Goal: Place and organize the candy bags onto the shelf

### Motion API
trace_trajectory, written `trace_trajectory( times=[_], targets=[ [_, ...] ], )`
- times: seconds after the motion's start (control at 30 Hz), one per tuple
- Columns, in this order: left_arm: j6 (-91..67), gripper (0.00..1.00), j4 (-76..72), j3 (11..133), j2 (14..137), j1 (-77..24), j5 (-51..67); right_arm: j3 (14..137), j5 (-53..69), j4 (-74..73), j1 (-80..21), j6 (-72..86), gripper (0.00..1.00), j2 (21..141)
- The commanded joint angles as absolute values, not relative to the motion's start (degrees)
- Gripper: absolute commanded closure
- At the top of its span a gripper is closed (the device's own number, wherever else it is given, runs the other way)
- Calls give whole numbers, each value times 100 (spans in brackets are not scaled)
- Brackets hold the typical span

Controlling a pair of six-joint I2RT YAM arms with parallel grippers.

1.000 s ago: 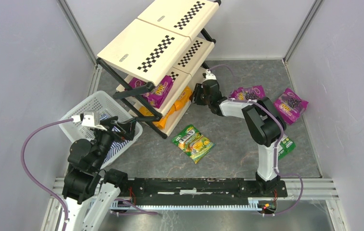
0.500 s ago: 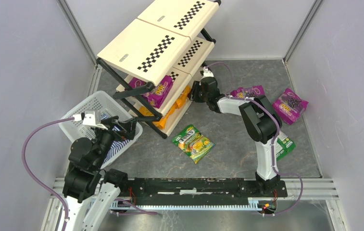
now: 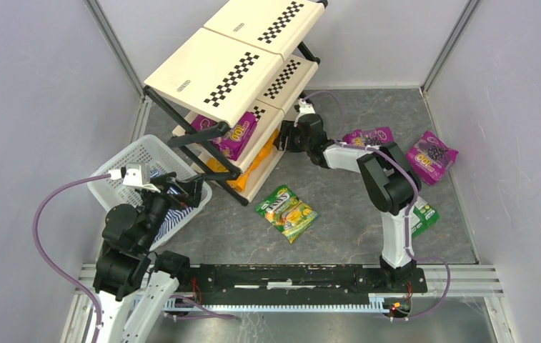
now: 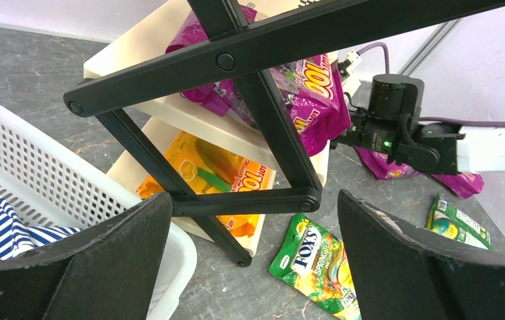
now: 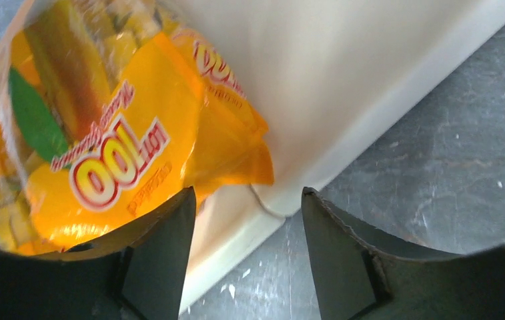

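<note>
Nearest the arm bases, the left tool [image 3: 190,189] is hovering at the rim of a white plastic mesh basket [image 3: 118,170] that is holding a blue-white striped cloth [image 3: 172,214]. From above its fingers are too small to judge, but the left wrist view is showing them spread wide with nothing between them. Just beyond, a green fruit-printed glossy candy bag [image 3: 286,212] is lying flat on the grey stone-patterned worktop [image 3: 339,236], near the foot of the shelf. A second green bag [image 3: 424,218] is lying partly hidden behind the right arm in the overhead view, while the left wrist view is showing more of it. Further out, the right tool [image 3: 280,141] is reaching in at the bottom tier of the three-tier shelf of cream panels and checkered strips on a black tube frame [image 3: 217,71]. Only the right wrist view is showing its fingers [image 5: 163,253] parted and gripping nothing, with the corner of an orange-yellow glossy candy bag [image 5: 123,133] lying on the cream panel just past the tips. One tier up, a purple grape-printed candy bag [image 3: 235,136] is resting on the middle panel. Farthest right, two more purple bags [image 3: 432,156] are lying on the worktop, one just beside the right forearm, both apart from the shelf.
</note>
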State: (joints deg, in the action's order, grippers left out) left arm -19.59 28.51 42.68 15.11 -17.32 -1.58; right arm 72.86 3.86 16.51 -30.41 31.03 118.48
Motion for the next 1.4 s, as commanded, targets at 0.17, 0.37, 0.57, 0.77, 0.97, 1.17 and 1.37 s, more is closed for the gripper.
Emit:
trace_trajectory(
  times=[0.17, 0.37, 0.57, 0.77, 0.97, 1.17, 1.37],
  targets=[
    [-1626, 0, 2649, 4248, 1513, -1687, -239, 5917, 264, 1149, -3059, 2452, 29, 10111],
    [-1618, 0, 2650, 4248, 1483, -1686, -216, 4303, 930, 554, -3065, 2166, 16, 8590],
    [-1618, 0, 2640, 4255, 1522, -1679, -153, 3206, 1662, 16, -3054, 2435, 5, 7120],
    [-1618, 0, 2634, 4260, 1531, -1669, -140, 2184, 2539, 470, -3060, 3639, 5, 6342],
    [-1622, 0, 2642, 4246, 1437, -1667, -171, 1142, 2769, 1901, -3204, 5211, 5, 6139],
    [-1620, 0, 2655, 4248, 1372, -1673, -219, 848, 2419, 2896, -3726, 6019, 20, 6584],
    [-1617, 0, 2659, 4251, 1378, -1673, -233, 703, 784, 3251, -4230, 6688, 21, 6703]
  ],
)
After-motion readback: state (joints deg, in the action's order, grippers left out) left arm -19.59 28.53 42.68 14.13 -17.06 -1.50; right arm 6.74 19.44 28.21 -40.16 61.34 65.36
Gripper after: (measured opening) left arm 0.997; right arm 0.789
